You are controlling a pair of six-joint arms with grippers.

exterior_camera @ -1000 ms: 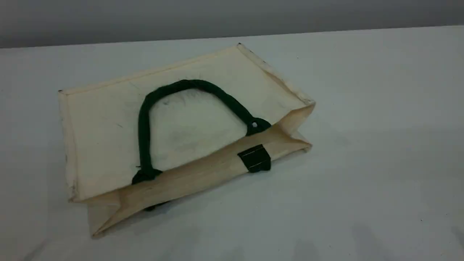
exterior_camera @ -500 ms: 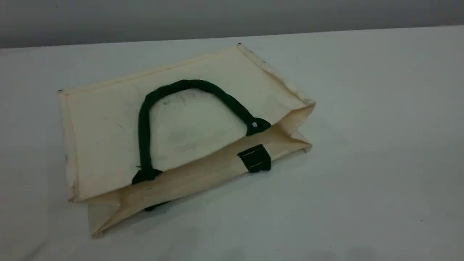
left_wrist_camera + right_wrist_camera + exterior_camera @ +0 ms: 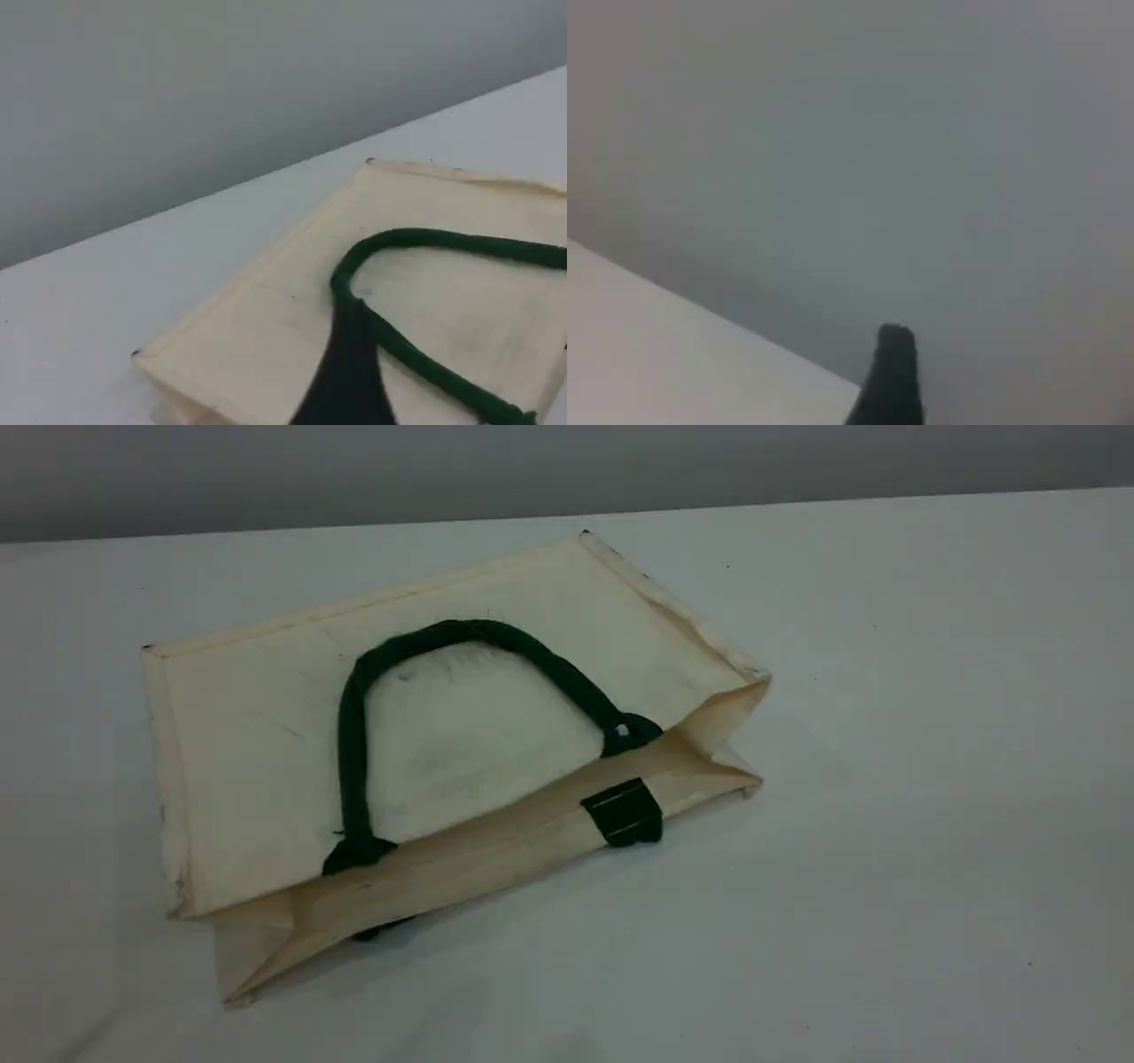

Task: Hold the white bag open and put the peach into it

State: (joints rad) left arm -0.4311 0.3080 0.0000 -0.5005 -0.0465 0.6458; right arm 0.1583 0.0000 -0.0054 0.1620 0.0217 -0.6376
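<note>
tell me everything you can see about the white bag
The white bag is a cream, stiff-looking fabric tote lying flat on the white table, collapsed, its gusseted sides folded inward. A dark green rope handle arches flat over its upper face, and a green tab sits on the mouth edge facing the camera. Nothing but the table touches it.

The white bag (image 3: 266, 753) lies flat on its side, green rope handle (image 3: 354, 726) folded across its top face.

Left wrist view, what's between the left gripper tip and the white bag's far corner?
Only the bag's own cream panel, crossed by its dark green rope handle, lies past the left gripper. The left wrist view shows this.
</note>
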